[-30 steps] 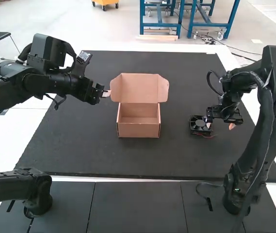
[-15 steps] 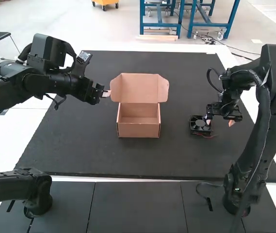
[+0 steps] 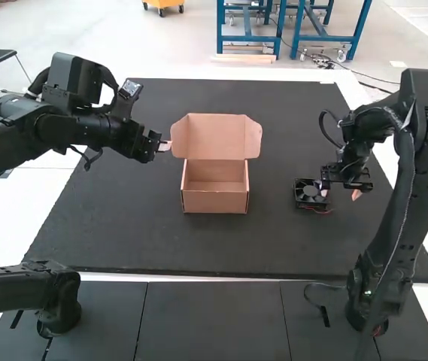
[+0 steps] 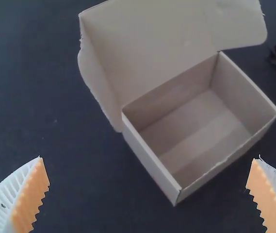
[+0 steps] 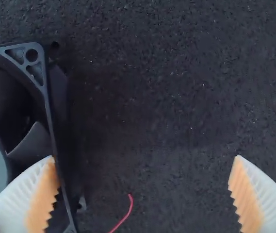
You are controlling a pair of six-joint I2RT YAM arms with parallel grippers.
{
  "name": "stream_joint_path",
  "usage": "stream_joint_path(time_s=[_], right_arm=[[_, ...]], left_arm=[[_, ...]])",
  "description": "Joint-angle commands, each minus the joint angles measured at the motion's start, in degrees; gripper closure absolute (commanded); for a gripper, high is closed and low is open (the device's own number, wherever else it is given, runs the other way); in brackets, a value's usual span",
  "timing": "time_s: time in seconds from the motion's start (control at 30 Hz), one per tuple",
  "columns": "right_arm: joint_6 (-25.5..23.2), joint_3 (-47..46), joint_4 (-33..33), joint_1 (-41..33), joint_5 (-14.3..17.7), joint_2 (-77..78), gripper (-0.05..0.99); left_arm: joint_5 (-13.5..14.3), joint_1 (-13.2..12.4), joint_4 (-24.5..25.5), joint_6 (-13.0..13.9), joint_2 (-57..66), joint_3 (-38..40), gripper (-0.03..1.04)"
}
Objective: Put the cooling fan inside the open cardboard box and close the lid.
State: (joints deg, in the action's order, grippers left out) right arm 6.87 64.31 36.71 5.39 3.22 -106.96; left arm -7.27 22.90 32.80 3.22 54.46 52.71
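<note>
access from above: cardboard box (image 3: 214, 186) mouth open | far side: upright lid (image 3: 216, 135) blocks | lid's left edge: left pincer (image 3: 156, 144) just beside, spread | box-to-fan (image 3: 308, 193) gap: bare tabletop (image 3: 274, 218) | fan's right edge: right pincer (image 3: 339, 190) straddling, spread

no readable text, labels or numbers anywhere

The right hand (image 3: 340, 188) hangs at the cooling fan (image 3: 308, 192), near the cardboard box (image 3: 214, 200).
</note>
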Motion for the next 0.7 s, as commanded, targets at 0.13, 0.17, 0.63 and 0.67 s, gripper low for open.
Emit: stream_joint_path(time_s=[0.13, 0.17, 0.63, 0.67], right_arm=[[-0.37, 2.31, 0.21, 0.41, -4.19, -1.06, 0.62], [-0.37, 2.39, 0.12, 0.33, -4.72, -1.06, 0.68], [-1.78, 1.60, 3.98, -0.20, -7.44, -1.06, 0.96], [-2.57, 1.87, 5.39, -0.03, -8.50, -0.97, 0.96]], left_arm=[[0.50, 0.22, -0.19, 0.38, -0.58, 2.49, 0.05], [0.50, 0.22, -0.10, 0.38, -0.58, 2.49, 0.05], [0.50, 0.13, 0.25, 0.38, -0.67, 2.49, 0.05], [0.50, 0.13, 0.25, 0.38, -0.58, 2.49, 0.05]])
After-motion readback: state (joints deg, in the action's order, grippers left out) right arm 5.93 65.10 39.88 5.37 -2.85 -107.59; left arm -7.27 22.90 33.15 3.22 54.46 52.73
